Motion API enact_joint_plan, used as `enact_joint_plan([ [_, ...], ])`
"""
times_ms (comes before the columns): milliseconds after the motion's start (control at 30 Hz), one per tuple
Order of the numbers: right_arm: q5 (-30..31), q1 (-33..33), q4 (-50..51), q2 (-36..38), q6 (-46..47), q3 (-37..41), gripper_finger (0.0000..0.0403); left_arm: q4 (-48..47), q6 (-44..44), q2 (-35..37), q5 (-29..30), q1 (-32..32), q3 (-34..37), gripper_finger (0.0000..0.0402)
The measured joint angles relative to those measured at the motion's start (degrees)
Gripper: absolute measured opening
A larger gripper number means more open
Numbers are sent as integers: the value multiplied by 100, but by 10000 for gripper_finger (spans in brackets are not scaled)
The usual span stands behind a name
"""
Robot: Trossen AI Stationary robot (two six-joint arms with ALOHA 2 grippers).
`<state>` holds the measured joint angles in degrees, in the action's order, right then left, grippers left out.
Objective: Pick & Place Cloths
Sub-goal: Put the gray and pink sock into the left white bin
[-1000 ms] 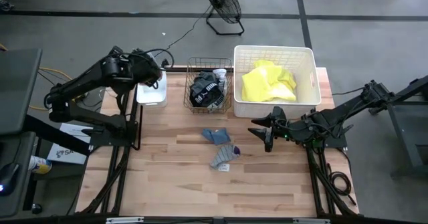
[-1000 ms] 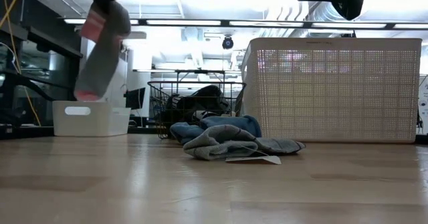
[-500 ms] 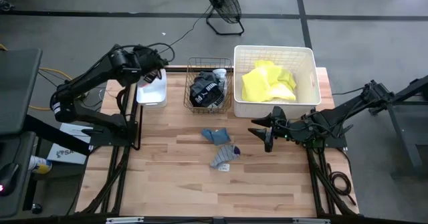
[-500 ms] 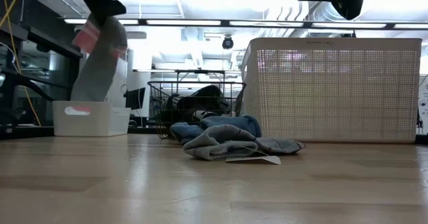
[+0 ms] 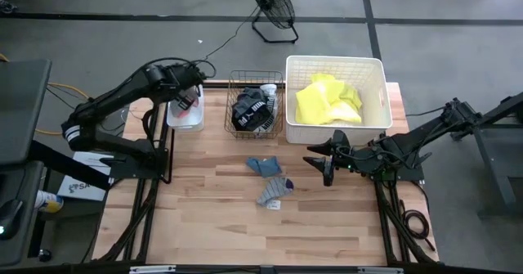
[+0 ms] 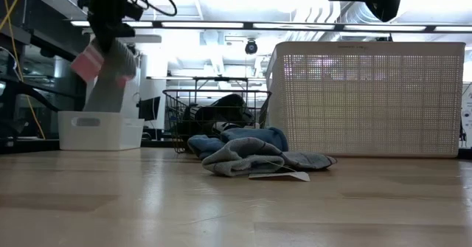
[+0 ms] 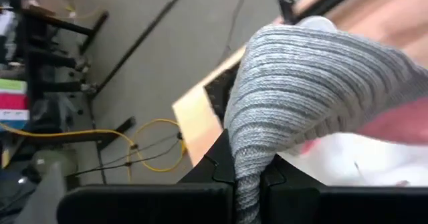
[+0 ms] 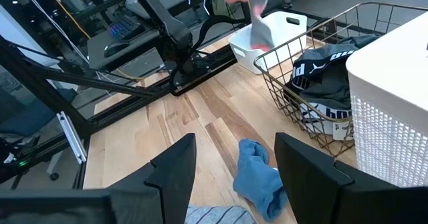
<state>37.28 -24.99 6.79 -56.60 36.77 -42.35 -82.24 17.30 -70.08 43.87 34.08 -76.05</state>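
My left gripper (image 5: 186,101) is shut on a grey ribbed sock with pink-red patches (image 6: 103,77), above the small white tub (image 5: 185,115) at the table's far left. The same sock fills the left wrist view (image 7: 314,83) and shows far off in the right wrist view (image 8: 257,10). A blue cloth (image 5: 264,166) and a grey striped cloth (image 5: 275,190) lie on the table's middle; in the low view the blue (image 6: 247,138) is heaped behind the grey (image 6: 251,161). My right gripper (image 5: 323,161) hangs open to the right of them, its fingers apart (image 8: 231,177). My left gripper pinches the sock between its two fingers near its upper end (image 7: 244,174), coming from above and pointing down. A pink patch (image 6: 88,61) sticks out just below the fingers. The sock hangs below them, and its lower end (image 6: 90,108) dips behind the tub's rim.
A copper wire basket (image 5: 255,82) holds a black cloth with white print (image 5: 252,110). The big white latticed tub (image 5: 377,94) at the far right holds neon-yellow cloth (image 5: 327,101). Bare wood lies toward the near edge (image 5: 245,233). A fan (image 5: 272,4) stands on the floor beyond the table.
My left gripper has come down over the small white tub, still shut on the sock. The sock, which hung clear above the tub, has sunk with it, and its lower end now reaches inside the tub. The right arm has kept still.
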Motion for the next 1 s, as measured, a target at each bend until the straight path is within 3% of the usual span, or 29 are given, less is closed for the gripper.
enact_joint_plan([
  [300,2,2,0,0,-17,0,196,645,-764,0,-1112,662,806,0],
  [633,2,2,0,0,-15,0,196,1371,-976,0,-2177,1112,1350,0],
  [1000,2,2,0,0,-16,0,196,2010,-917,-91,-2699,1171,1585,0],
])
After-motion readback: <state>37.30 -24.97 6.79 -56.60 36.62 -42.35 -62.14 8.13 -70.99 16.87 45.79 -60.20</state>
